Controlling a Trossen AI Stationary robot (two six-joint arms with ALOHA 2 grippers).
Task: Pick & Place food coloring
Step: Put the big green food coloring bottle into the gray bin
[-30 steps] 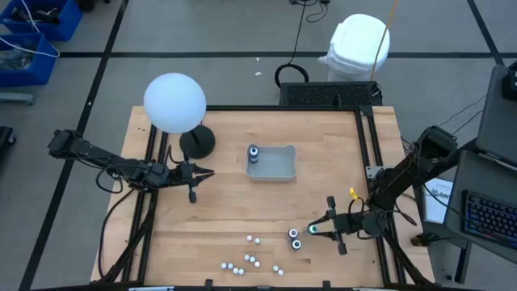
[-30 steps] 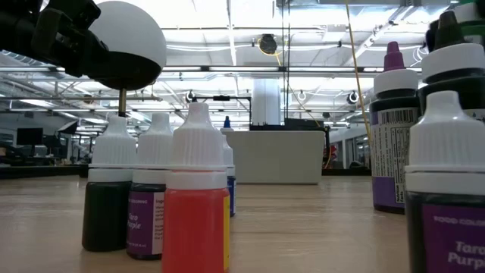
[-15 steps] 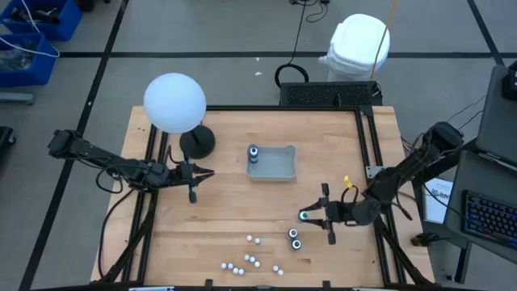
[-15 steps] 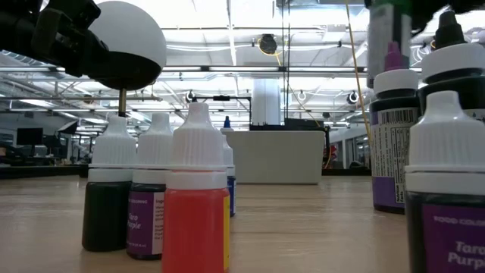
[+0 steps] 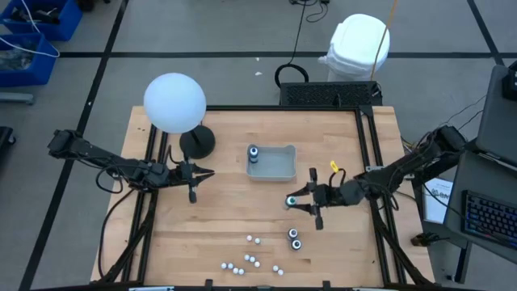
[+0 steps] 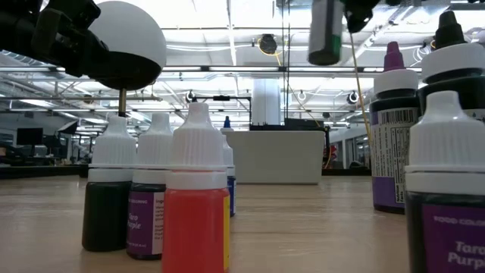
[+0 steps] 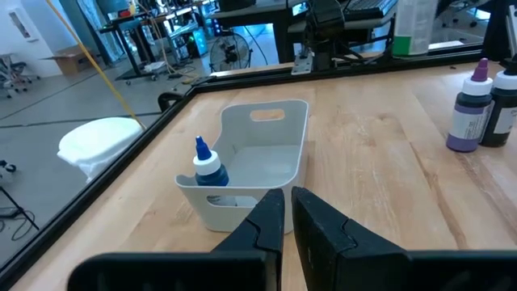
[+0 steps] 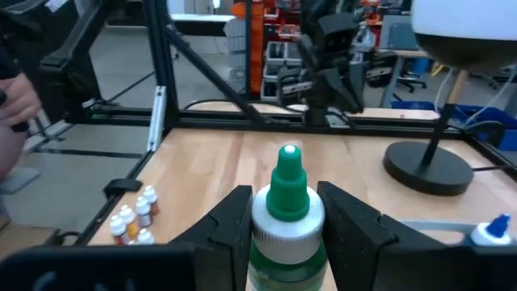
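I was mid-carry: the right gripper (image 5: 300, 203) pinched a green-tipped food coloring bottle (image 8: 287, 217) between its fingers, clear of the table, with the grey tray (image 5: 277, 170) ahead of it and two dark bottles (image 5: 295, 238) behind. Next, I judged, I had to bring it over the tray and lower it in beside the blue-tipped bottle (image 7: 207, 168). The left gripper (image 5: 194, 175) waited apart, fingers pressed together.

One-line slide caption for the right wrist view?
Right gripper shut on a green-tipped, white-collared food coloring bottle, above the wooden table.
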